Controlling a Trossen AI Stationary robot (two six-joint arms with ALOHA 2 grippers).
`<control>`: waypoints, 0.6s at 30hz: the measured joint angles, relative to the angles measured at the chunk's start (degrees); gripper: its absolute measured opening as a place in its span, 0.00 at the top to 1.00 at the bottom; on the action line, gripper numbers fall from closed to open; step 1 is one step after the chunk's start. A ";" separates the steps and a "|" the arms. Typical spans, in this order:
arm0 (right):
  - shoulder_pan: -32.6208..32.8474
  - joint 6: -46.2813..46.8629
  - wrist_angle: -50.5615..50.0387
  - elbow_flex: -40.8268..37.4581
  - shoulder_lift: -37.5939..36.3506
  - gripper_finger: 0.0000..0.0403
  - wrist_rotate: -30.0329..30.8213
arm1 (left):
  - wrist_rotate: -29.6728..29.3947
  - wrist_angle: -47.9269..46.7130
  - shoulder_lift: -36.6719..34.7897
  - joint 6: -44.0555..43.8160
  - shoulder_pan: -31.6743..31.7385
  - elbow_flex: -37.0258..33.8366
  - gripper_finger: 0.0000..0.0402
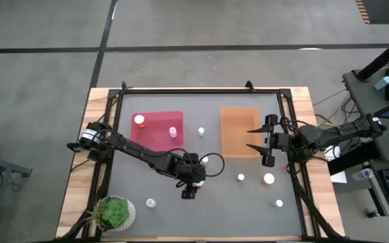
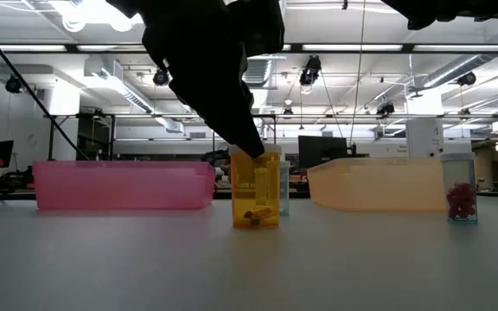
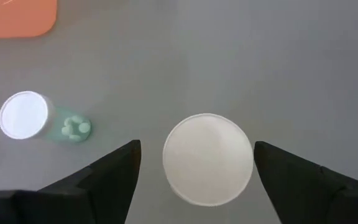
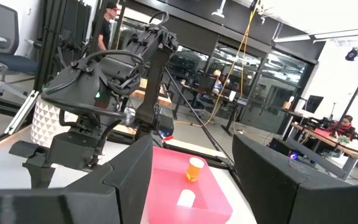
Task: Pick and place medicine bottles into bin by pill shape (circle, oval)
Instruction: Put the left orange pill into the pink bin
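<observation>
The left gripper hangs over the desk's middle, toward the front edge, its fingers spread wide on either side of a white-capped bottle, not touching it. The right gripper hovers with fingers apart and empty over the orange bin's right edge. Two bottles lie in the pink bin.

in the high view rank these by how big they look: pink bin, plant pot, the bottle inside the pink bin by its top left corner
1. pink bin
2. plant pot
3. bottle
</observation>
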 joint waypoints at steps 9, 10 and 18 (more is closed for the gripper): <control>0.00 -0.24 0.00 0.00 0.00 0.47 0.00 | -0.54 -0.02 0.00 0.00 -0.21 0.00 0.37; 0.00 -0.26 0.00 0.00 0.00 0.47 0.00 | -0.54 -0.03 0.00 0.00 -0.20 0.00 0.39; 0.00 -0.32 -0.01 0.00 0.00 0.47 0.00 | -0.54 0.01 0.00 -0.04 -0.26 0.00 0.50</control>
